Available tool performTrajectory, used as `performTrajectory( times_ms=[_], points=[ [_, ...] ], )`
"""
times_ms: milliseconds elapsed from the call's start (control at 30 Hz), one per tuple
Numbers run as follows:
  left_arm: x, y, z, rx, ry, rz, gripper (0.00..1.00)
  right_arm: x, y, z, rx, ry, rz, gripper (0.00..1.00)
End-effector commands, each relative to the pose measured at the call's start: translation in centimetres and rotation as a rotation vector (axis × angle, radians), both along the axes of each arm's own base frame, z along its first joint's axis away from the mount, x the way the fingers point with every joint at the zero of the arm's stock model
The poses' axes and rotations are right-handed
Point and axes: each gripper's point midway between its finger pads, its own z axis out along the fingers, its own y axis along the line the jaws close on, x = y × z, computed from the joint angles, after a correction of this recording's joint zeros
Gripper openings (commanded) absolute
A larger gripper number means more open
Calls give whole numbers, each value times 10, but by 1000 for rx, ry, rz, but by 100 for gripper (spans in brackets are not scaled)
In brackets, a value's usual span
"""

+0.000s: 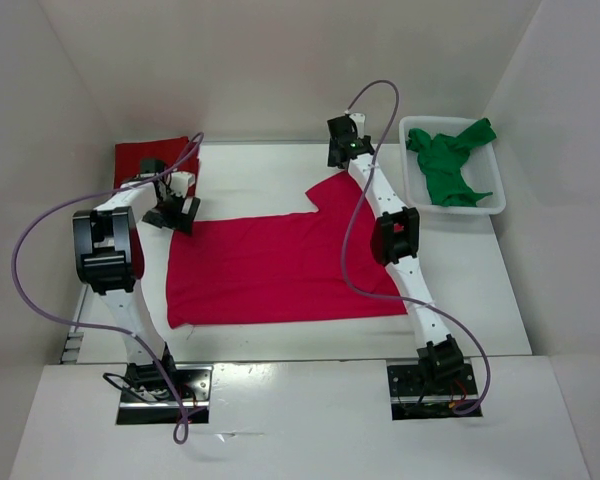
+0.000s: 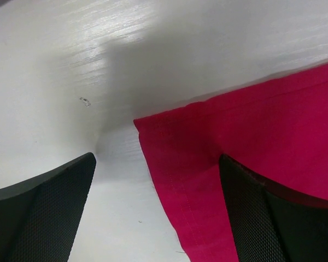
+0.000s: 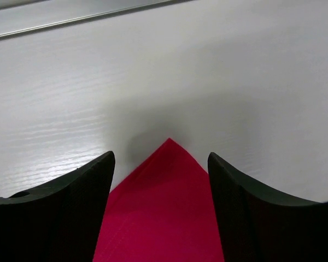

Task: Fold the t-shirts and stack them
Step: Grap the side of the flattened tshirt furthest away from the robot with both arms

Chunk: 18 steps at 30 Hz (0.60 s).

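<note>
The crimson t-shirt [image 1: 280,265] lies folded in half lengthwise on the table [image 1: 250,180], one sleeve pointing to the back right. A dark red t-shirt [image 1: 145,160] lies folded at the back left. The green t-shirt [image 1: 450,165] is bunched in the white basket [image 1: 495,200]. My left gripper [image 1: 175,210] hovers open at the crimson shirt's back left corner [image 2: 235,142]; one finger [image 2: 273,218] is over the cloth, the other [image 2: 44,207] over bare table. My right gripper [image 1: 345,150] stands open at the sleeve tip [image 3: 164,207], which lies flat between its fingers.
White walls close in the table on the left, back and right. The basket stands at the back right against the wall. Purple cables loop above both arms.
</note>
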Motion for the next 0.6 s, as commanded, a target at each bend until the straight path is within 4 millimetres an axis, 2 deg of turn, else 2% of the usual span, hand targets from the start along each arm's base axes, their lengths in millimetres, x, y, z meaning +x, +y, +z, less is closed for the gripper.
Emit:
performTrajectory(
  times_ms=[0,100,200,233,267,300,333,367,400,467,500,533,567],
  points=[
    [10,3,1,-17,-15,31,100,17,5,-4,35,-51,47,74],
    [9,3,-5,-20,3,31,100,10,4,-33,10,15,72,74],
    [14,2,-3,-28,-1,28,100,8,4,-36,-3,33,92,68],
    [13,-1,-7,-42,6,22,100,9,0,-36,6,35,93,57],
    [13,-4,-8,-60,17,15,100,7,3,-41,14,48,104,50],
    [13,-6,-8,-69,16,12,96,4,4,-41,15,65,120,37],
    [10,-9,-9,-85,26,6,92,1,3,-47,12,80,120,27],
    [13,-8,-11,-80,27,-5,86,-1,2,-49,2,95,126,18],
    [10,-9,-11,-82,37,-5,71,-2,4,-46,10,95,134,1],
    [2,-14,-16,-108,72,-35,59,-4,3,-42,9,100,134,0],
    [0,-15,-17,-110,81,-35,56,-5,0,-34,-1,96,124,0],
    [-2,-17,-17,-120,88,-38,52,-7,0,-36,3,108,118,0],
    [-5,-17,-17,-118,98,-47,52,-6,1,-26,13,91,112,5]
  ],
)
